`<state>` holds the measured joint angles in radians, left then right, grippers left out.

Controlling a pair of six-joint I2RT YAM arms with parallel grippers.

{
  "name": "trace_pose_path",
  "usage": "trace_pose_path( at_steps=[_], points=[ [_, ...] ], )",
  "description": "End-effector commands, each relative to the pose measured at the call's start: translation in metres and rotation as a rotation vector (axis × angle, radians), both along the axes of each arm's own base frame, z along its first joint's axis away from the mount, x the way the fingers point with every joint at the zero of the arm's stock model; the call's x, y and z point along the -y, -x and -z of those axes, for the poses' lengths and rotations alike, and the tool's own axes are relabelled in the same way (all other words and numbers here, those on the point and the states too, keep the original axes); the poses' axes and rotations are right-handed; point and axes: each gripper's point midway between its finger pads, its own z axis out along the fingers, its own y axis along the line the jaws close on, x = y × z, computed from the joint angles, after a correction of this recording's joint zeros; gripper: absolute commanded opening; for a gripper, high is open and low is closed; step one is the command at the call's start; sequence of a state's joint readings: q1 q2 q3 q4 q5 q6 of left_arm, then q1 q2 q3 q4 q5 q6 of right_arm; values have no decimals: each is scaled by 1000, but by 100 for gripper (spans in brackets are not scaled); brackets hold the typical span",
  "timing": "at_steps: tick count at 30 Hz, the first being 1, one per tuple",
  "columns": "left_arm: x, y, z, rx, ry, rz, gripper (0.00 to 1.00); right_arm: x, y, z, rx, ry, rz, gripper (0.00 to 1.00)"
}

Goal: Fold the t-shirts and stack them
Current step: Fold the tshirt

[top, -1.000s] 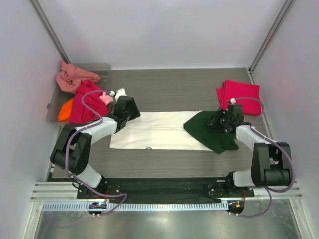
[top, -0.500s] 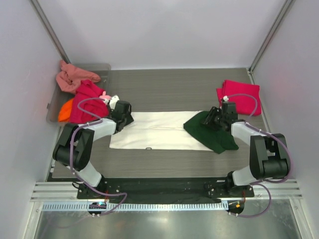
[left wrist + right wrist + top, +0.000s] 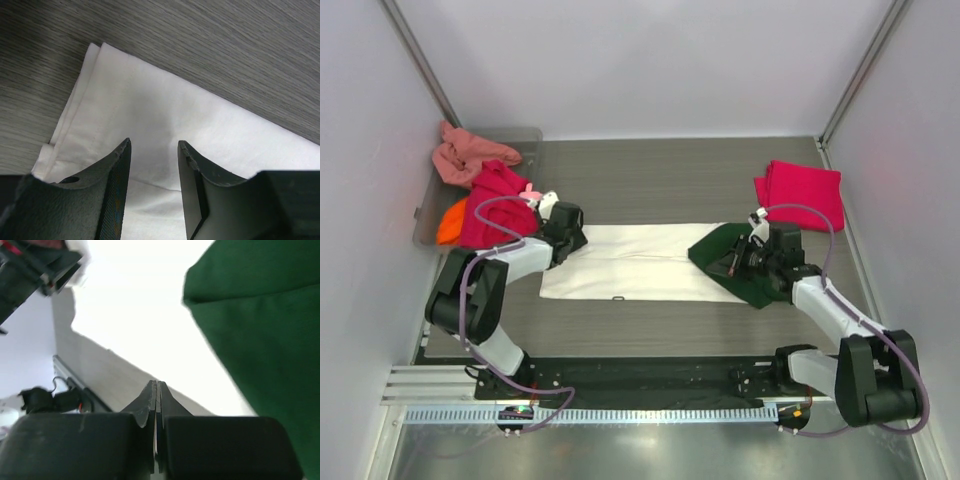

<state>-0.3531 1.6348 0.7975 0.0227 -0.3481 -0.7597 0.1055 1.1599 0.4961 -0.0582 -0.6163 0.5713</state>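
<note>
While the cream-white t-shirt lies flat as a long strip across the middle of the tabletop, its dark green sleeve bunched at the right end, the left hand hovers at its far left corner, jaws narrowly apart. The right hand, pinched fully closed, sits over the green sleeve. A folded crimson-pink t-shirt lies at the far right.

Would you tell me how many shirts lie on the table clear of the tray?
2: the white-and-green shirt spread mid-table, and the crimson shirt folded at the far right. The pile in the tray may hide more.
</note>
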Motion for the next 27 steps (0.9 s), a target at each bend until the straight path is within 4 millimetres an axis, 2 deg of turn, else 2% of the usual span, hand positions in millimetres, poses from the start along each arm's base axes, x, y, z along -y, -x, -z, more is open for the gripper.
trace_pose_path(
  at_steps=[1, 3, 4, 5, 7, 9, 10, 11, 12, 13, 14, 16, 18, 20, 23, 27],
  points=[
    [-1, -3, -17, 42, 7, -12, 43, -15, 24, -30, 15, -84, -109, 1],
    [2, -3, -19, 44, 22, 0, 44, -7, 20, -34, 48, -22, -82, 25],
    [5, -3, -21, 47, 30, 11, 44, 8, 10, -34, 60, 71, -4, 40],
    [11, -2, -25, 55, 36, 34, 45, 18, 3, -32, 74, 131, 31, 48],
    [19, -1, -30, 68, 38, 60, 47, 29, -10, -36, 98, 196, 79, 49],
    [28, 1, -39, 86, 34, 99, 50, 45, -26, -26, 83, 288, 148, 44],
    [31, 3, -41, 86, 38, 109, 52, 51, -35, -30, 94, 317, 176, 44],
    [31, 4, -43, 88, 41, 113, 53, 61, -42, -20, 68, 371, 212, 44],
    [28, 3, -53, 117, 50, 81, 64, 66, -50, -23, 80, 395, 235, 44],
    [18, 14, -45, 70, 27, 36, 85, 70, -55, -22, 81, 418, 250, 44],
    [9, 17, -44, 59, 22, -16, 99, 74, -58, -19, 78, 438, 262, 44],
    [3, 22, -41, 11, 48, -24, 100, 86, -68, -14, 75, 501, 302, 44],
    [11, 23, -43, -9, 80, 21, 100, 89, -71, -4, 43, 518, 316, 44],
    [26, 31, -38, -74, 129, 87, 100, 86, -74, 1, 37, 511, 316, 44],
    [53, 37, -38, -108, 220, 203, 100, 92, -79, 10, 21, 550, 350, 48],
    [62, 38, -48, -98, 233, 262, 99, 83, -83, 14, 31, 571, 328, 49]
  ],
)
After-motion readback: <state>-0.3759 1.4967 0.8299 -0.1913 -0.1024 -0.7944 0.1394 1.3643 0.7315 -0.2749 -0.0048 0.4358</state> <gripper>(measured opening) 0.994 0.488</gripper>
